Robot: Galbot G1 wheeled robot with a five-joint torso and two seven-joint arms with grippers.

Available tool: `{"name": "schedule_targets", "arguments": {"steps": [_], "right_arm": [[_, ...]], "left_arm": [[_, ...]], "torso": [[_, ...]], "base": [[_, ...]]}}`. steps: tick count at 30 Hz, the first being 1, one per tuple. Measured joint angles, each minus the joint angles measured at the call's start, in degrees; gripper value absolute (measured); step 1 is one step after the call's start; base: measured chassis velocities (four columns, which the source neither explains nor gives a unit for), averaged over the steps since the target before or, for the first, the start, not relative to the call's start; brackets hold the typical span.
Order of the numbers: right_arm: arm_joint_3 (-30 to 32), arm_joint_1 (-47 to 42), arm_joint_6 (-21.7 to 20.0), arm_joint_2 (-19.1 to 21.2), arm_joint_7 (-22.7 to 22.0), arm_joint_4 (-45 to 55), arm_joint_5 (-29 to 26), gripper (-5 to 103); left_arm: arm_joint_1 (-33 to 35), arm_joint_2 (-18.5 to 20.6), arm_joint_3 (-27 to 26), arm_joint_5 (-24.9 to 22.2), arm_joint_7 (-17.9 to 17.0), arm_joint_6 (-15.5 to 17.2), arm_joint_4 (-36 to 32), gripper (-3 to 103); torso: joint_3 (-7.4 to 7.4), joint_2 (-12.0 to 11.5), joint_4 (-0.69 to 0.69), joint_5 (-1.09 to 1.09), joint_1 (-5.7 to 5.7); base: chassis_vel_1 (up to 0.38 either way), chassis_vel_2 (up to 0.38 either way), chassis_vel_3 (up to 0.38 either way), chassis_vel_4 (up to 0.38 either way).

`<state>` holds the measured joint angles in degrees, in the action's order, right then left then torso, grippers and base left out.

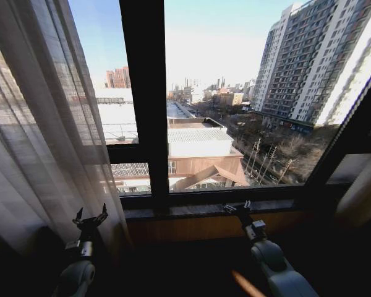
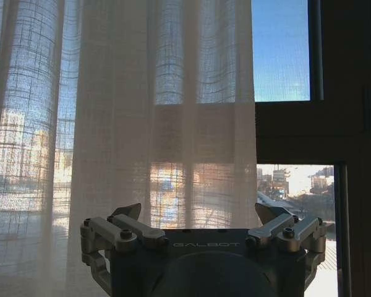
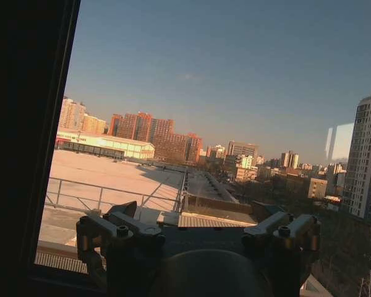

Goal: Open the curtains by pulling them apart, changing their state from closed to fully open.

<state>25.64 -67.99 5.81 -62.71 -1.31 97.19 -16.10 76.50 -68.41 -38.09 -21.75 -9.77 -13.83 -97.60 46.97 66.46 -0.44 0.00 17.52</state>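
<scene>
Curtains (image 1: 43, 142): sheer cream panel bunched at the left of the window (image 1: 235, 93), glass to its right bare.
Handling: likely light, soft, slippery; best pinched at its free right edge.
Left gripper (image 1: 91, 218): jaws wide, empty, near the hem.
Right gripper (image 1: 237, 208): jaws wide, empty, by the sill (image 1: 204, 210).

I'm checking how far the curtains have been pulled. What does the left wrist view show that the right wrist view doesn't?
Only the left wrist view: the sheer curtain hanging ahead of the open left end effector, its edge stopping beside a dark window frame. Only the right wrist view: bare glass past the open right end effector, with a snowy roof and a tower block. Both: spread fingers, dark frame, blue sky.
</scene>
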Motion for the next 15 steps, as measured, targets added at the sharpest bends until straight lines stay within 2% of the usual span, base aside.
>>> {"name": "schedule_targets", "arguments": {"steps": [3,5,6,7,10,11,14,15], "right_arm": [[0.0,0.0,0.0,0.0,0.0,0.0,0.0,100],[0.0,0.0,0.0,0.0,0.0,0.0,0.0,100],[0.0,0.0,0.0,0.0,0.0,0.0,0.0,100],[0.0,0.0,0.0,0.0,0.0,0.0,0.0,100],[0.0,0.0,0.0,0.0,0.0,0.0,0.0,100],[0.0,0.0,0.0,0.0,0.0,0.0,0.0,100],[-0.01,0.0,0.0,0.0,0.0,0.0,0.0,100],[-0.01,0.0,0.0,0.0,0.0,0.0,0.0,100]], "left_arm": [[-0.28,-0.07,0.6,0.07,-0.08,1.71,-0.77,100],[-1.13,-0.32,2.35,0.38,-0.12,6.27,-3.0,100],[-1.13,-0.32,2.35,0.38,-0.12,6.27,-3.0,100],[-1.37,-0.4,2.85,0.45,-0.16,7.6,-3.62,100],[-2.58,-0.81,5.39,0.9,-0.44,14.44,-6.89,100],[-2.58,-0.81,5.39,0.9,-0.44,14.44,-6.89,100],[-3.81,-1.08,7.64,1.49,-0.45,20.8,-9.77,100],[-3.81,-1.08,7.64,1.49,-0.45,20.8,-9.77,100]], "torso": [[0.0,0.0,0.01,0.0,0.0],[0.0,0.0,-0.01,0.0,0.0],[0.0,0.0,-0.01,0.0,0.0],[0.0,0.0,-0.01,0.0,0.0],[0.0,0.0,-0.01,0.01,0.0],[0.0,0.0,-0.01,0.01,0.0],[0.0,0.0,-0.01,-0.01,0.0],[0.0,0.0,-0.01,-0.01,0.0]], "base": [[0.0,0.0,0.0,0.0],[0.0,0.0,0.0,0.0],[0.0,0.0,0.0,0.0],[0.0,0.0,0.0,0.0],[0.0,0.0,0.0,0.0],[0.0,0.0,0.0,0.0],[0.0,0.0,0.0,0.0],[0.0,0.0,0.0,0.0]]}}
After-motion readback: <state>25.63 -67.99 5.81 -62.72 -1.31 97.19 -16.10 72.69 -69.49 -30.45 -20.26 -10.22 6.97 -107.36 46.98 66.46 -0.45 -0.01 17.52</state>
